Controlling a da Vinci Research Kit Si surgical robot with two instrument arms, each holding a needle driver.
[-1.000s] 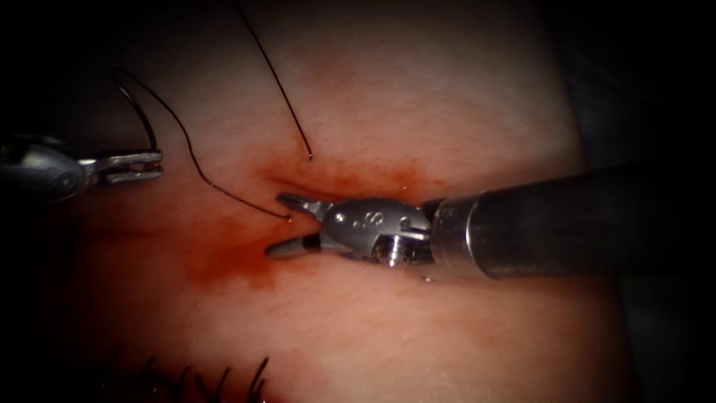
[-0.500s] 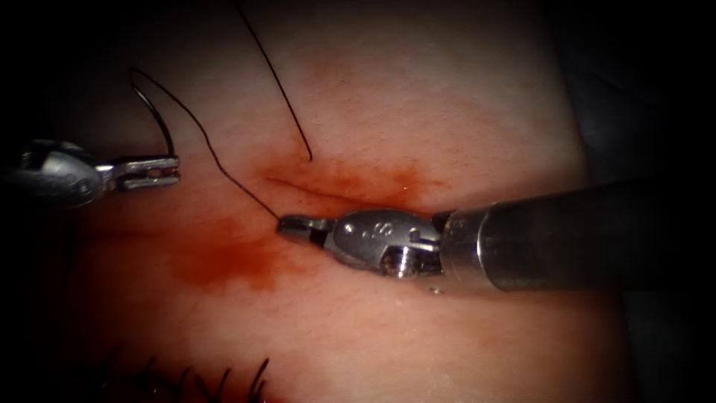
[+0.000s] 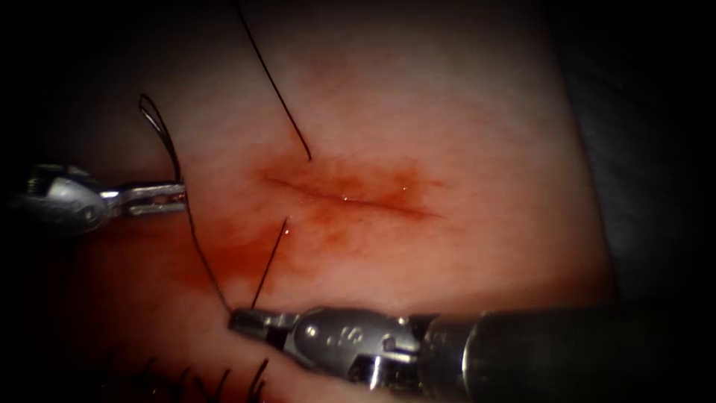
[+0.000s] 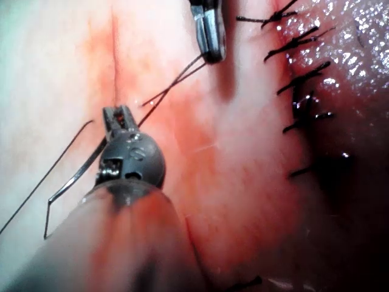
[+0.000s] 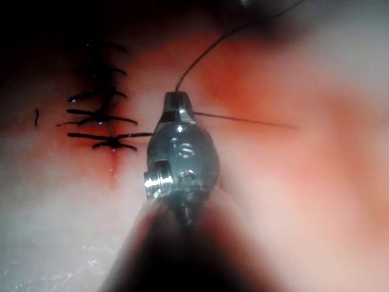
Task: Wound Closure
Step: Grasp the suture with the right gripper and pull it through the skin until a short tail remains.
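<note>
While my right hand (image 3: 250, 322) is clamped shut on the thread (image 3: 200, 257) below the cut (image 3: 350, 198), my left hand (image 3: 160, 197) grips the needle off the cut's left end, its jaws closed on it. From my right hand one strand climbs to my left hand, and a short straight end (image 3: 270, 261) rises toward the cut, stopping just short of it. Above my left hand the needle and thread form a narrow loop (image 3: 158, 127). A second strand (image 3: 276, 89) slants down to a point just above the cut. Red fluid (image 3: 224, 254) stains the tissue (image 3: 462, 112) around and below the cut. Dark stitch ends (image 3: 224, 377) sit further below, near my right hand.
</note>
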